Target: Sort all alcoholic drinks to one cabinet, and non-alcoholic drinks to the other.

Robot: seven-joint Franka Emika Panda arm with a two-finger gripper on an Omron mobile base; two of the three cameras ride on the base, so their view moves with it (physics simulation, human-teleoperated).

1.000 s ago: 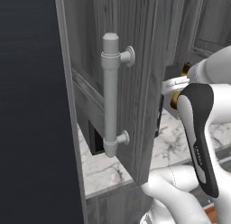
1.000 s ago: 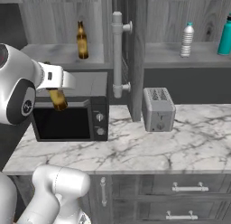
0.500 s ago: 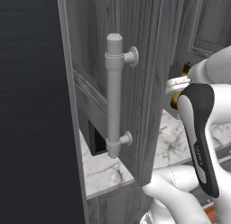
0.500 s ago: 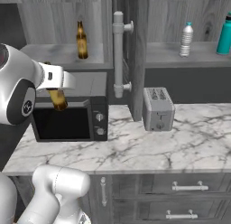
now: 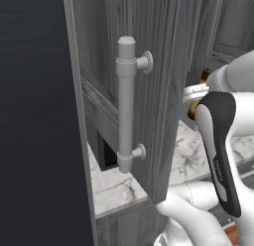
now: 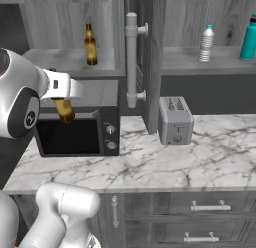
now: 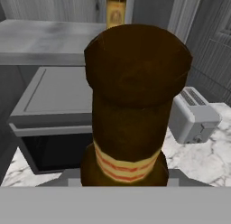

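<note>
My gripper (image 6: 62, 90) is shut on an amber-brown beer bottle (image 6: 64, 110), which hangs tilted in front of the microwave (image 6: 80, 134), below the left cabinet's shelf (image 6: 52, 57). In the hand view the held bottle (image 7: 134, 105) looms close. A second beer bottle (image 6: 90, 44) (image 7: 116, 10) stands on that left shelf. In the right cabinet (image 6: 190, 67) stand a clear water bottle (image 6: 205, 44) and a teal flask (image 6: 247, 41). In the left base view a sliver of the held bottle (image 5: 193, 109) shows past the door edge.
An open cabinet door with a pale bar handle (image 6: 131, 59) (image 5: 126, 106) juts out between the two cabinets. A toaster (image 6: 175, 120) (image 7: 194, 117) sits on the marble counter (image 6: 150, 167) right of the microwave. Drawers run below the counter.
The open door has swung very slightly, so the door handle sits a touch further right. The bottle stays in my grip at about the same place.
</note>
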